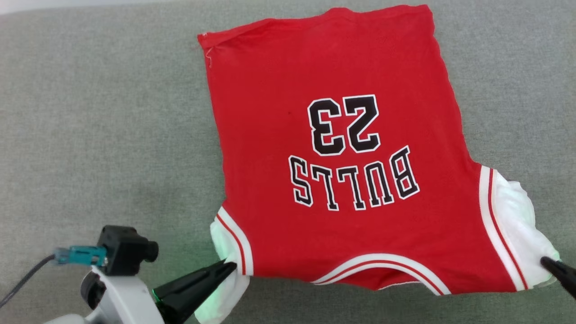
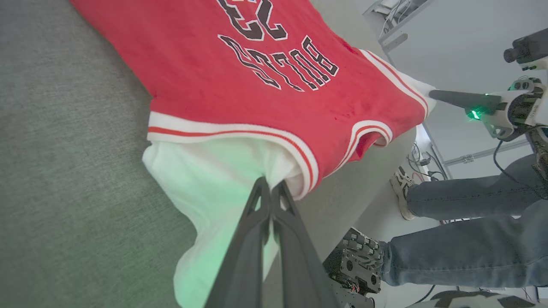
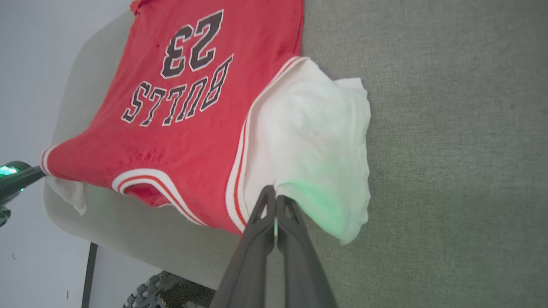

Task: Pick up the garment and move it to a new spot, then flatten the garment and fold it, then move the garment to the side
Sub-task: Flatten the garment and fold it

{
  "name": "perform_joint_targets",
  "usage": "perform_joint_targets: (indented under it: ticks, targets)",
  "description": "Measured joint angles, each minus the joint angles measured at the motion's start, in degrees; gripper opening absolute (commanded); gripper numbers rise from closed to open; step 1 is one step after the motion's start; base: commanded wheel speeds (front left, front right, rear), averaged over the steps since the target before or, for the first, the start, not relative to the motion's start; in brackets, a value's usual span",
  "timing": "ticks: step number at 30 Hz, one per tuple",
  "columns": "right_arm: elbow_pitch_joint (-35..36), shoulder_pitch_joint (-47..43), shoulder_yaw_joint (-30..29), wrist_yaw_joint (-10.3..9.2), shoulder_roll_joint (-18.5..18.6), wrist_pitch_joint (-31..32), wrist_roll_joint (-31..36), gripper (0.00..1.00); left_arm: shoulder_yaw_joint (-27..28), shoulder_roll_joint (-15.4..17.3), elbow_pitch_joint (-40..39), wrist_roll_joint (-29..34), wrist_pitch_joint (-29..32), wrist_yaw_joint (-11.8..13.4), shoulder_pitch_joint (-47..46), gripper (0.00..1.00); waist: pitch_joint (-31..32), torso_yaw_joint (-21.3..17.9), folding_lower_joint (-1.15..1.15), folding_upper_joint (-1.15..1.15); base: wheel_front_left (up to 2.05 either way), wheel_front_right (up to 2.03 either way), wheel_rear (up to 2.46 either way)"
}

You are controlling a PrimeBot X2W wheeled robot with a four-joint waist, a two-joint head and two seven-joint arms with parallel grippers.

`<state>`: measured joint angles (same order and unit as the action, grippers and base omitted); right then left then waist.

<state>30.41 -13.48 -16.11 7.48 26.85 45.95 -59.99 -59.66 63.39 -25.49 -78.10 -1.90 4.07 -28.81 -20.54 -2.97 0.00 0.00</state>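
On grey woven table cover (image 1: pixel 90 112), shows red jersey-style T-shirt with white sleeves (image 1: pixel 270 90), shoulder end held up, black white-outlined "BULLS" and "23" upside down, collar close to the near table edge, each sleeve clamped tight between left gripper (image 1: pixel 231 266) and right gripper (image 1: pixel 545 261) tips, broad bare cover leftward.

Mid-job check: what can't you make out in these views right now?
- Head view: right gripper mostly cut off by the right edge.
- Left wrist view: left gripper hides where it pinches the sleeve.
- All views: underside of the garment, facing the grey surface.
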Motion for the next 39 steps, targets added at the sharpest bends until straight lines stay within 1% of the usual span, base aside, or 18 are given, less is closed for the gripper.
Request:
perform_joint_targets:
  ticks: [3, 7, 10, 13, 16, 19, 24, 26, 27, 28, 30, 32, 34, 36, 39]
  targets:
    - [-0.40, 1.18, 1.86, 0.00, 1.48, 1.98, 2.11, 0.00, -0.93, -1.22, 1.75, 1.20, 1.18, 0.26, -0.27, 0.00, -0.69, -0.08, 0.00, 0.00, 0.00, 0.00, 0.00]
    - [-5.08, 6.07, 5.73, 0.00, 3.42, 3.00, 4.68, 0.00, -1.96, -6.22, 7.39, 1.87, 3.32, -1.68, -2.45, 0.00, -1.81, 0.00, 0.00, 0.00, 0.00, 0.00, 0.00]
    - [-10.29, 9.67, 9.84, 0.00, 4.50, 2.72, 6.44, 0.00, -2.80, -10.44, 13.29, 2.46, 4.48, -3.30, -4.47, 0.00, -2.55, 0.20, 0.00, 0.00, 0.00, 0.00, 0.00]
    - [-15.07, 12.44, 14.02, 0.00, 4.70, 1.85, 7.31, 0.00, -3.90, -14.07, 19.96, 4.03, 5.35, -4.03, -5.95, 0.00, -2.94, 0.65, 0.00, 0.00, 0.00, 0.00, 0.00]
    - [-19.80, 13.82, 18.25, 0.01, 4.89, 0.07, 8.23, 0.00, -4.26, -17.27, 24.66, 3.65, 4.70, -5.84, -6.14, 0.00, -3.17, 0.97, 0.00, 0.00, 0.00, 0.00, 0.00]
    - [-22.97, 15.47, 22.23, 0.20, 6.97, -3.14, 11.50, 0.00, -4.67, -19.36, 28.43, 4.20, 3.96, -6.92, -6.46, 0.00, -3.29, 1.20, 0.00, 0.00, 0.00, 0.00, 0.00]
    - [-27.20, 16.77, 25.55, 0.42, 7.27, -8.48, 11.71, 0.00, -5.27, -21.36, 32.55, 4.54, 2.67, -8.37, -6.27, 0.00, -3.16, 0.98, 0.00, 0.00, 0.00, 0.00, 0.00]
    - [-27.26, 17.51, 27.44, 0.43, 8.60, -9.83, 12.22, 0.00, -5.36, -21.57, 33.25, 4.60, 2.33, -8.70, -6.16, 0.00, -3.11, 0.68, 0.00, 0.00, 0.00, 0.00, 0.00]
    - [-27.27, 17.58, 28.02, 0.43, 8.98, -10.74, 12.27, 0.42, -5.37, -21.61, 33.49, 4.65, 2.08, -8.86, -6.08, 0.00, -3.10, 0.51, 0.00, 0.00, 0.00, 0.00, 0.00]
    - [-27.00, 17.62, 28.70, 0.42, 9.44, -11.44, 12.56, 1.00, -5.38, -21.61, 33.63, 4.72, 1.83, -8.98, -5.94, 0.00, -3.08, 0.32, 0.00, 0.00, 0.00, 0.00, 0.00]
    - [-25.47, 17.59, 30.07, 0.40, 11.28, -12.22, 13.32, 1.00, -5.26, -21.62, 33.63, 4.72, 1.14, -9.12, -5.55, 0.00, -3.00, -0.06, 0.00, 0.00, 0.00, 0.00, 0.00]
    - [-23.28, 16.94, 29.92, 0.29, 12.17, -12.26, 12.02, 1.00, -5.17, -21.42, 33.48, 4.72, 0.65, -9.11, -5.20, 0.00, -2.93, -0.41, 0.00, 0.00, 0.00, 0.00, 0.00]
    - [-20.09, 15.01, 29.05, 0.07, 14.34, -11.71, 11.48, 1.00, -5.13, -21.11, 32.92, 5.11, -0.02, -8.81, -4.84, 0.00, -2.95, -0.64, 0.00, 0.00, 0.00, 0.00, 0.00]
    - [-15.92, 12.63, 26.41, 0.03, 16.46, -10.35, 10.07, 1.00, -5.08, -20.76, 32.01, 5.46, -0.59, -8.39, -4.54, 0.00, -3.08, -0.67, 0.00, 0.00, 0.00, 0.00, 0.00]
    - [-7.95, 9.45, 20.31, 0.03, 19.19, -6.89, 6.17, 1.00, -5.02, -20.68, 30.58, 6.23, -1.27, -7.49, -4.20, 0.00, -3.25, -0.22, 0.00, 0.00, 0.00, 0.00, 0.00]
